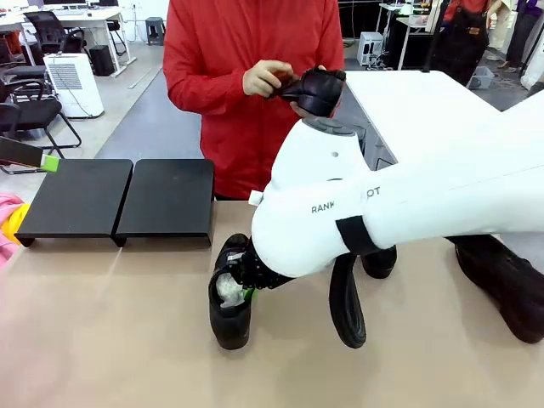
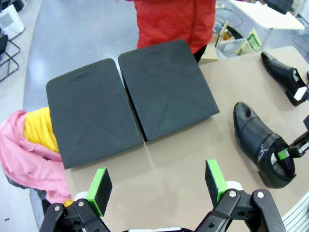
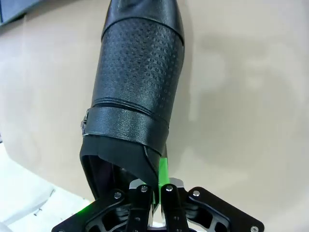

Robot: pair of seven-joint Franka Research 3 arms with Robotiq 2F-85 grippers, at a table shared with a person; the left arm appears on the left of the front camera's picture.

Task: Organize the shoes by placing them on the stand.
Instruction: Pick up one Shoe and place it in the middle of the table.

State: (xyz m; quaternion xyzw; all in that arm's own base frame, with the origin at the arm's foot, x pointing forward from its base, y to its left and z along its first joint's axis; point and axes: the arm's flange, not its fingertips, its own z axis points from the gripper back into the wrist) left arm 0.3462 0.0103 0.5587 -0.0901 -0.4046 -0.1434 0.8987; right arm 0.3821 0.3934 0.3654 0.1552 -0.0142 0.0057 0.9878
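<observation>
The tan counter (image 1: 102, 357) spans the foreground; the white right arm (image 1: 425, 187) reaches across it from the right side; a person in a red top (image 1: 246, 93) stands at the far side, both hands holding one black shoe (image 1: 316, 89) at chest height; the matte-black stand (image 1: 119, 200), two square panels joined side by side, sits on the counter's far left part, just in front of the person; a pink and yellow cloth (image 2: 29, 145) lies at the stand's outer end.

A buckled shoe (image 1: 229, 319) rests on the counter near the middle, close to the stand, its toe toward the far side; a third shoe (image 1: 506, 289) lies at the right; a fourth shoe (image 1: 380, 262) is partly hidden behind the arm.

The right gripper (image 3: 158, 193) is clamped shut on the rim of the buckled shoe's opening on the right side; the left gripper (image 2: 158, 186) hangs over bare counter near the stand, its green pads (image 2: 101, 186) wide apart with nothing between them.
</observation>
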